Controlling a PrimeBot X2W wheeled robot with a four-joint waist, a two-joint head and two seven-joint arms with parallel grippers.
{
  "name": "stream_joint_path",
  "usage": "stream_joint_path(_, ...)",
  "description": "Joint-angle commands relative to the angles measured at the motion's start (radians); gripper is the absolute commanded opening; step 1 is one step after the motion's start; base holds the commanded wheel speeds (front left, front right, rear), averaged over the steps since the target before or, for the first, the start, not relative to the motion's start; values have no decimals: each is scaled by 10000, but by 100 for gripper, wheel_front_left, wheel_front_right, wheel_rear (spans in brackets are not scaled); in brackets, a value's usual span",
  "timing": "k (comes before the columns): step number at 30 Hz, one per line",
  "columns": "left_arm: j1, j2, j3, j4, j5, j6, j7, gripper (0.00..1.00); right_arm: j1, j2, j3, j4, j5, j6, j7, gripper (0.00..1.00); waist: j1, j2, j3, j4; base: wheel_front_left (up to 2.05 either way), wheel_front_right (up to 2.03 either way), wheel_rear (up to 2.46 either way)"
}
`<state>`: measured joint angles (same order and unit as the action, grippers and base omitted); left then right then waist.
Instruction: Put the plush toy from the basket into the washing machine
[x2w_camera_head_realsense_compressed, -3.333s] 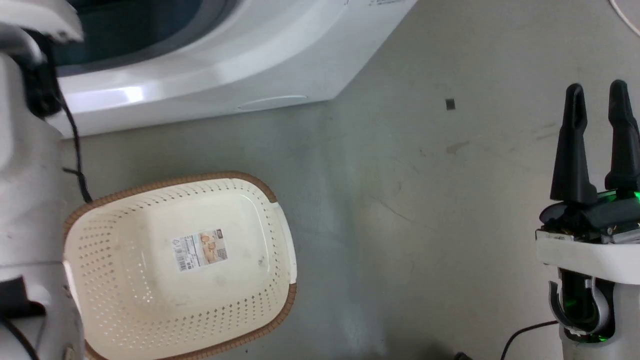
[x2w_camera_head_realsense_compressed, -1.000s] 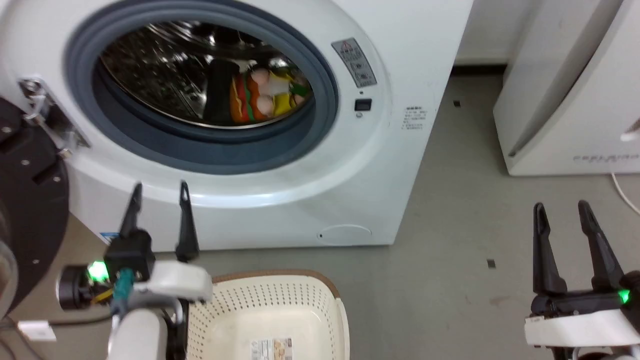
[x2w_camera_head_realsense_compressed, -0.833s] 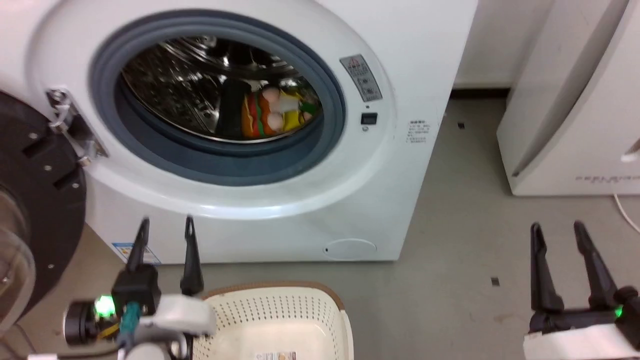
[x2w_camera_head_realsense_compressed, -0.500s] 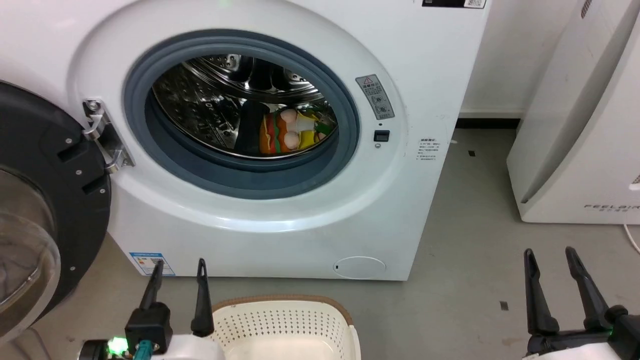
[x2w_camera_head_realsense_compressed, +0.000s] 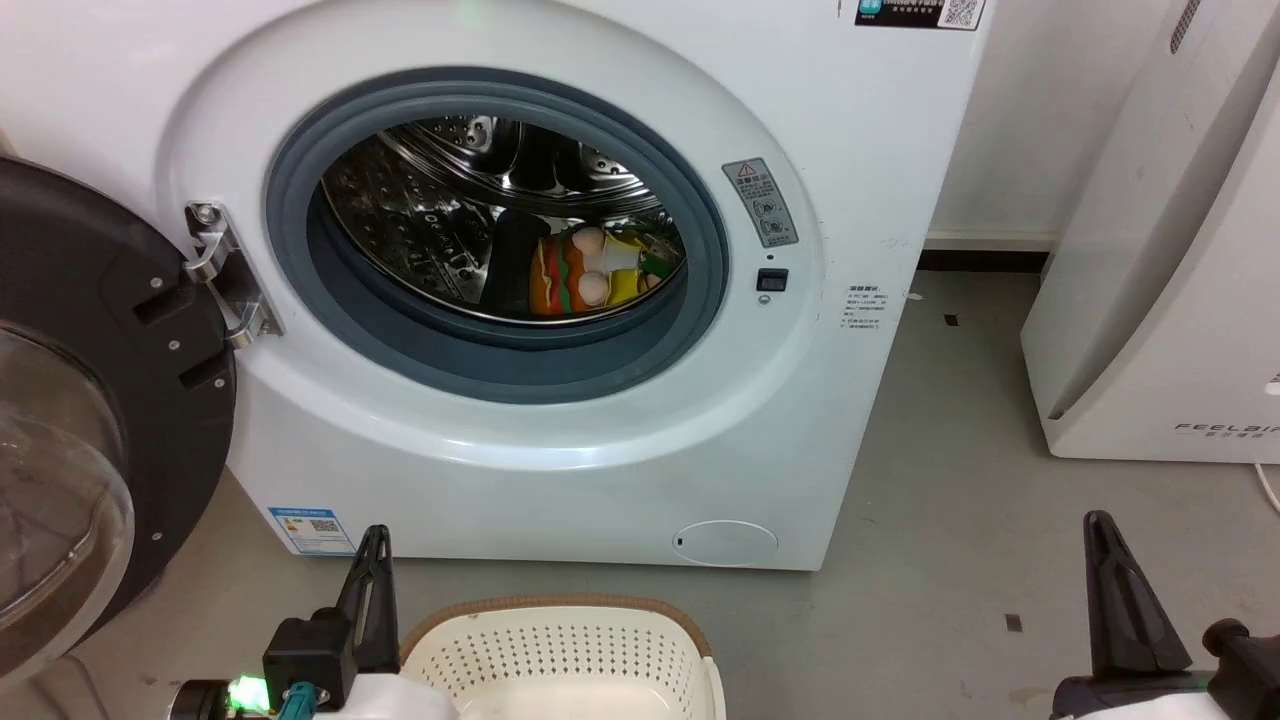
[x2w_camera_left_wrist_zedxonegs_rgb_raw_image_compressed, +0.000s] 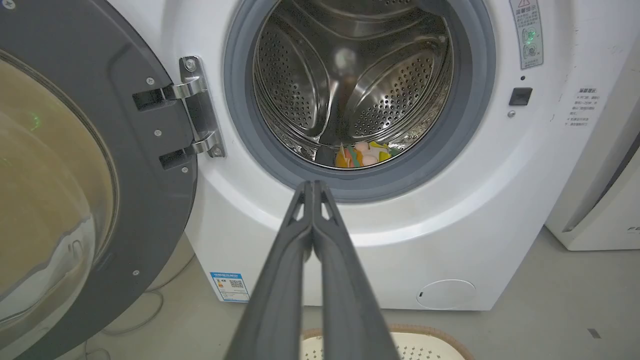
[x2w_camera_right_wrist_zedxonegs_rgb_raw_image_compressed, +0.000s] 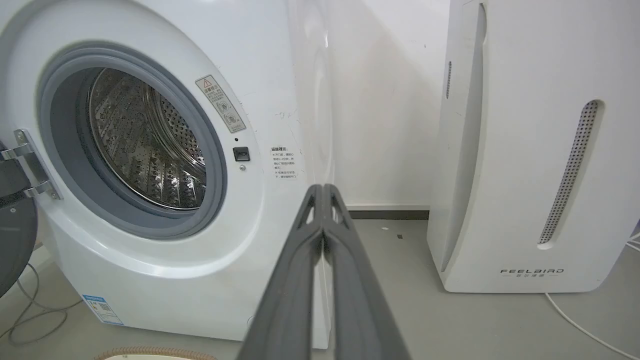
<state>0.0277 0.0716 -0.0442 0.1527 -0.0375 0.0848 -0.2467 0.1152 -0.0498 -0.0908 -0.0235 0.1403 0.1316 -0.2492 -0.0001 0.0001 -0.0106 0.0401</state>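
Note:
The plush toy (x2w_camera_head_realsense_compressed: 590, 275) lies at the bottom of the steel drum (x2w_camera_head_realsense_compressed: 430, 200) of the white washing machine (x2w_camera_head_realsense_compressed: 830, 130), its striped burger part and pale limbs showing; the left wrist view has the plush toy (x2w_camera_left_wrist_zedxonegs_rgb_raw_image_compressed: 362, 155) low in the porthole. The cream basket (x2w_camera_head_realsense_compressed: 560, 608) sits on the floor before the machine, its visible part bare. My left gripper (x2w_camera_head_realsense_compressed: 376, 535) hangs shut and empty left of the basket, in front of the machine; its fingers (x2w_camera_left_wrist_zedxonegs_rgb_raw_image_compressed: 305, 230) press together. My right gripper (x2w_camera_head_realsense_compressed: 1098, 522) is shut and empty at lower right, with fingers (x2w_camera_right_wrist_zedxonegs_rgb_raw_image_compressed: 310, 235) closed.
The black-framed glass door (x2w_camera_head_realsense_compressed: 90, 400) stands swung open at the left on its hinge (x2w_camera_head_realsense_compressed: 225, 275). A white slanted FEELBIRD appliance (x2w_camera_right_wrist_zedxonegs_rgb_raw_image_compressed: 530, 150) stands to the right of the machine. Grey floor (x2w_camera_head_realsense_compressed: 930, 480) lies between them. A white cable (x2w_camera_right_wrist_zedxonegs_rgb_raw_image_compressed: 590, 330) runs on the floor.
The head camera has lifted from the empty basket to the machine front. Both grippers, open earlier, are now shut and sit lower in the view.

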Motion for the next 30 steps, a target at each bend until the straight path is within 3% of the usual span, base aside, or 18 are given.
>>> stream_joint_path(1,-15,-13,30,-75,21,-41,49,0,-56,0,37,13,-75,-1,63,0,1,-1,3,-8,0,0,0)
stream_joint_path(30,-79,-63,131,-432,108,-239,642,0,-325,-1,251,67,-401,-3,659,0,1,-1,29,-105,0,0,0)
